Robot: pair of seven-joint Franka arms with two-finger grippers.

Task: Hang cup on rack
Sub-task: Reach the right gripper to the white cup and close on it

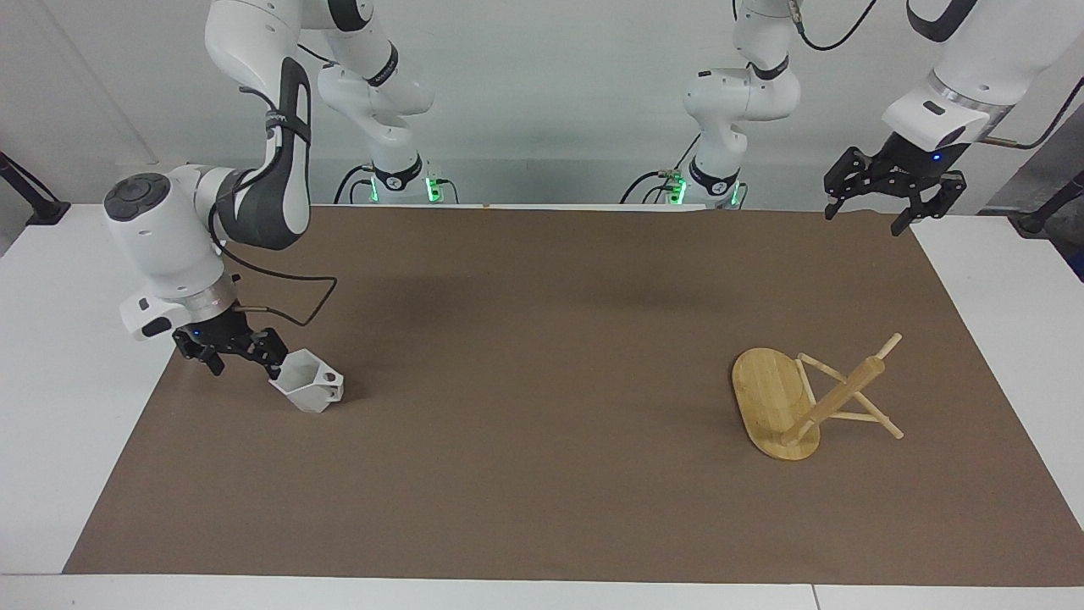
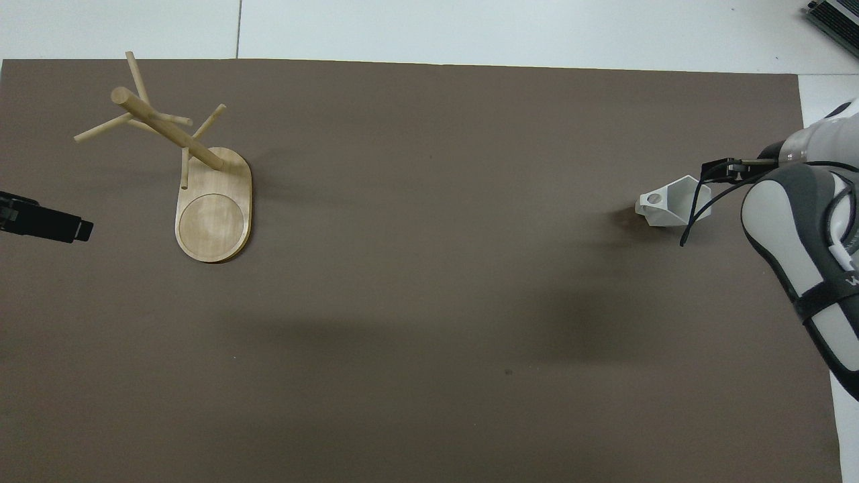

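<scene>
The white faceted cup (image 1: 309,385) (image 2: 671,201) stands on the brown mat toward the right arm's end of the table, its pierced handle pointing toward the rack. My right gripper (image 1: 244,368) (image 2: 721,171) is low beside the cup and open; one finger is right at the rim, and I cannot tell if it touches. The bamboo rack (image 1: 766,398) (image 2: 215,215) stands on its oval base toward the left arm's end, its pegs bare. My left gripper (image 1: 864,219) (image 2: 40,221) waits open in the air over the mat's left-arm end.
A brown mat (image 1: 542,339) covers most of the white table (image 1: 68,381), with bare white strips at both ends. A dark device (image 2: 832,17) lies at the table's corner farthest from the robots, at the right arm's end.
</scene>
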